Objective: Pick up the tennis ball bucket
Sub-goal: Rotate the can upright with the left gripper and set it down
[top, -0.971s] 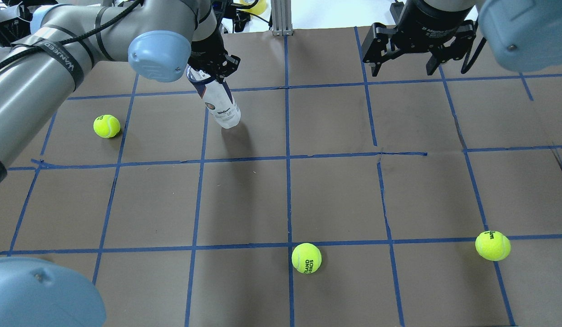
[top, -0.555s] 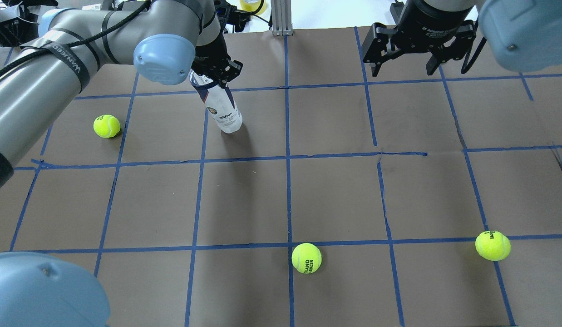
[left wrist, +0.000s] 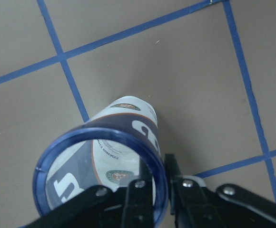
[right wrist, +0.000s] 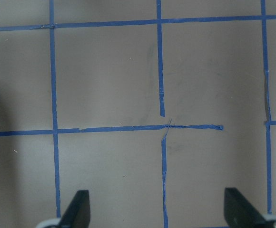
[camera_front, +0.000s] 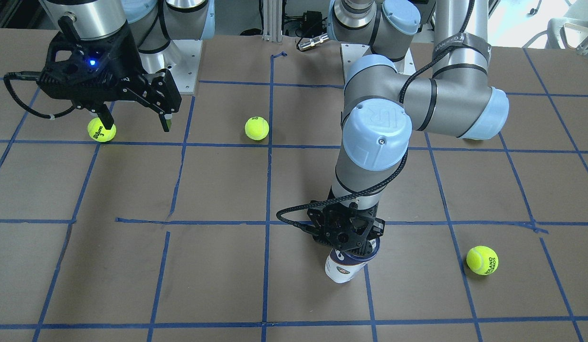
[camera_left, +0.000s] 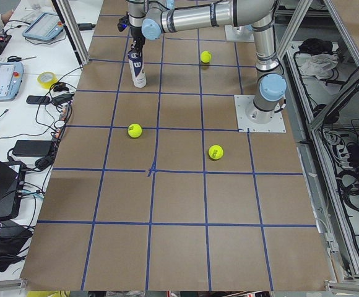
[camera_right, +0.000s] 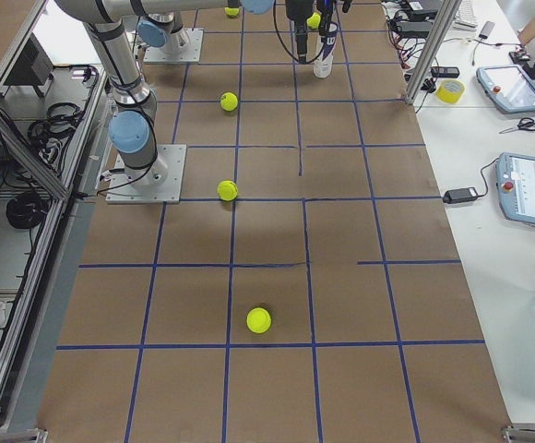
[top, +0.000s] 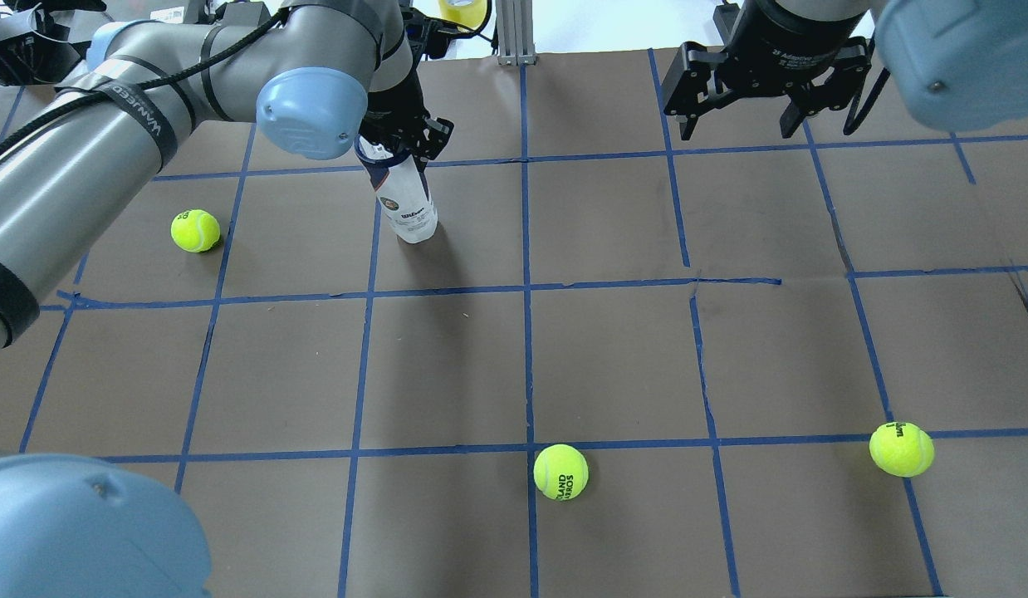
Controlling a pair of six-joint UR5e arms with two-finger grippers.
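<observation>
The tennis ball bucket (top: 406, 203) was a slim clear cylinder with a white-and-navy label, Wilson lettering and a dark navy rim (open at the top, as the left wrist view showed). It leaned on the far side of the brown, blue-taped surface (top: 614, 357), left of centre, its rim wall between the opening fingers of the left end effector (top: 404, 139). Whether its base touched the surface could not be told. The right end effector (top: 740, 124) hung spread wide, holding nothing.

White-and-navy tennis ball bucket (top: 406, 203), yellow tennis balls (top: 560, 472), blue-gridded brown table (top: 614, 357)
</observation>
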